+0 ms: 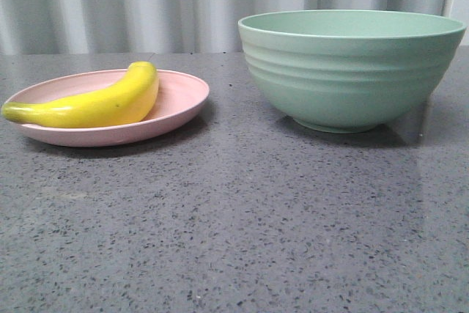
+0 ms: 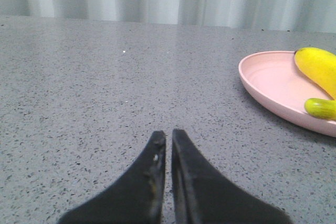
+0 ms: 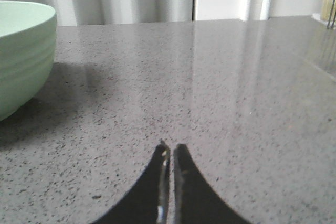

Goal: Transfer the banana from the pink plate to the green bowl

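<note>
The yellow banana (image 1: 95, 104) lies on the pink plate (image 1: 179, 104) at the left of the front view, its tip past the plate's left rim. The mint-green bowl (image 1: 352, 71) stands upright to the right of the plate. Neither gripper shows in the front view. In the left wrist view the left gripper (image 2: 168, 134) is shut and empty, low over the bare table, with the pink plate (image 2: 268, 85) and banana (image 2: 317, 66) off to one side. The right gripper (image 3: 171, 146) is shut on nothing, and the green bowl (image 3: 21, 51) stands apart from it.
The grey speckled tabletop (image 1: 234, 218) spreads in front of the plate and bowl. A pale curtain (image 1: 183, 1) hangs behind the table's far edge.
</note>
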Robot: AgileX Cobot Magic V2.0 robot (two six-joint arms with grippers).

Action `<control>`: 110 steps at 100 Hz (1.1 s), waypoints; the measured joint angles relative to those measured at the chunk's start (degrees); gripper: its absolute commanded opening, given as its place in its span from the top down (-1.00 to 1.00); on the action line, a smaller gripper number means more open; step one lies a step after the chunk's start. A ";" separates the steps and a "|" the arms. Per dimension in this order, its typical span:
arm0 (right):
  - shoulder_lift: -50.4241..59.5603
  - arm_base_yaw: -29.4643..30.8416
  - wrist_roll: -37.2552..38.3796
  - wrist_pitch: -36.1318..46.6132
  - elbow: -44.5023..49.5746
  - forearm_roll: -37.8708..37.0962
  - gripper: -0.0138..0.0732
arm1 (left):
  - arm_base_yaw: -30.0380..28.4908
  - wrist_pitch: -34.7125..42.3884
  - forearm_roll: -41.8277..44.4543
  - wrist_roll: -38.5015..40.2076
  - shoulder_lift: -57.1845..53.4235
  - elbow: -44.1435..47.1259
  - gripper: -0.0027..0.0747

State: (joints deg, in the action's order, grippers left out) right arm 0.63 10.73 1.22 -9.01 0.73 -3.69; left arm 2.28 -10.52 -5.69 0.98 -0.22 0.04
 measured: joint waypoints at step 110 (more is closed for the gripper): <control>0.00 0.00 0.00 3.46 0.00 1.79 0.85 | 0.00 1.64 -1.04 0.00 0.00 0.00 0.98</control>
State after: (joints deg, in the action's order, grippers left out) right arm 0.63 10.73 1.22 -5.54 0.73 -1.90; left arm 2.28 -8.88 -6.73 0.98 -0.22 0.04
